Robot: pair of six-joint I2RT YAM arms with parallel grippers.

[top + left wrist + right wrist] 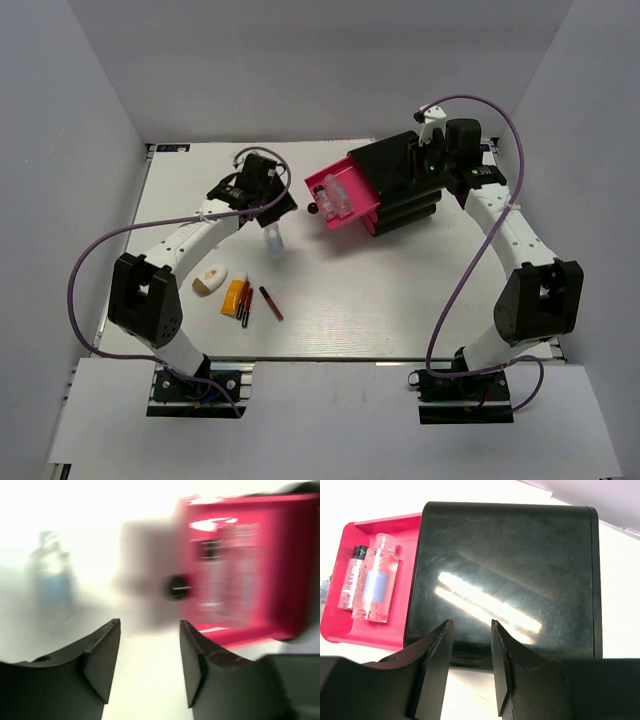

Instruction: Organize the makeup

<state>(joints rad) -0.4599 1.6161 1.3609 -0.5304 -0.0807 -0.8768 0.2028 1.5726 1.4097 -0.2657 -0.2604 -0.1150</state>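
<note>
A clear little bottle (274,241) lies on the table just below my left gripper (272,213). That gripper is open and empty (150,630). Its wrist view is blurred and shows the bottle (50,580) at the left, apart from the fingers. Two more clear bottles (337,194) lie in the open pink drawer (360,205); they also show in the right wrist view (372,577). A white-tan piece (209,280), an orange tube (234,297), a red pencil (246,303) and a dark pencil (271,303) lie at the front left. My right gripper (422,160) is open and empty (471,630) over the black box.
The black box (405,185) stands at the back right, its pink drawer pulled out to the left with a black knob (179,587). The box top (505,575) fills the right wrist view. White walls close the table on three sides.
</note>
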